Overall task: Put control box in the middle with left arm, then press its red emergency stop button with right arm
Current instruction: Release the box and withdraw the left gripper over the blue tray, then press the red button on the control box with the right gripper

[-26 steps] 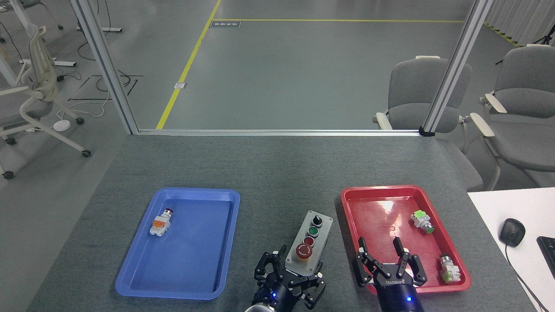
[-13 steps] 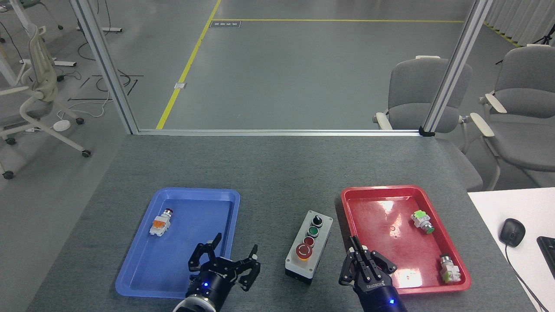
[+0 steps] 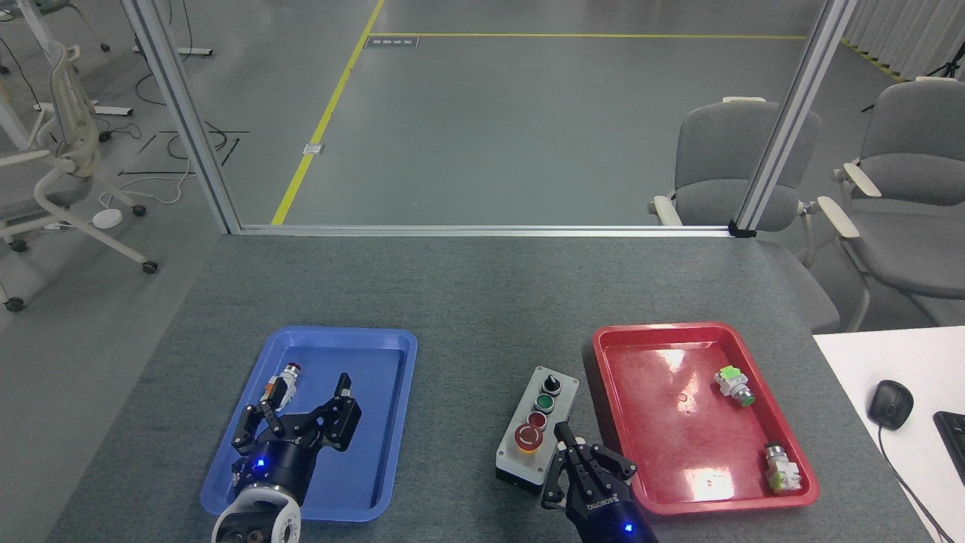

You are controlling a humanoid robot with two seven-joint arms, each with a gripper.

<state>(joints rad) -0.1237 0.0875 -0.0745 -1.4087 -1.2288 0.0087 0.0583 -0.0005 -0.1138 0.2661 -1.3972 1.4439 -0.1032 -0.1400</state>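
Note:
The control box [image 3: 537, 424], light grey on a black base, lies on the grey table between the two trays. Its top carries a black knob, a green button, a small red button and the big red emergency stop button [image 3: 528, 437] at the near end. My right gripper [image 3: 562, 436] is shut, its fingertips just to the right of the red mushroom, close beside it. My left gripper [image 3: 307, 394] hangs open over the blue tray [image 3: 381, 441], well left of the box, with nothing between its fingers.
A small white-and-orange push-button part [image 3: 282, 385] lies in the blue tray beside my left fingers. The red tray [image 3: 663, 422] at the right holds two small button parts [image 3: 735, 385] [image 3: 781, 466]. A mouse [image 3: 889, 404] sits on the white desk.
My left gripper moved away from the control box and swung left over the blue tray. My right gripper shut and moved left from the red tray to the box's red mushroom.

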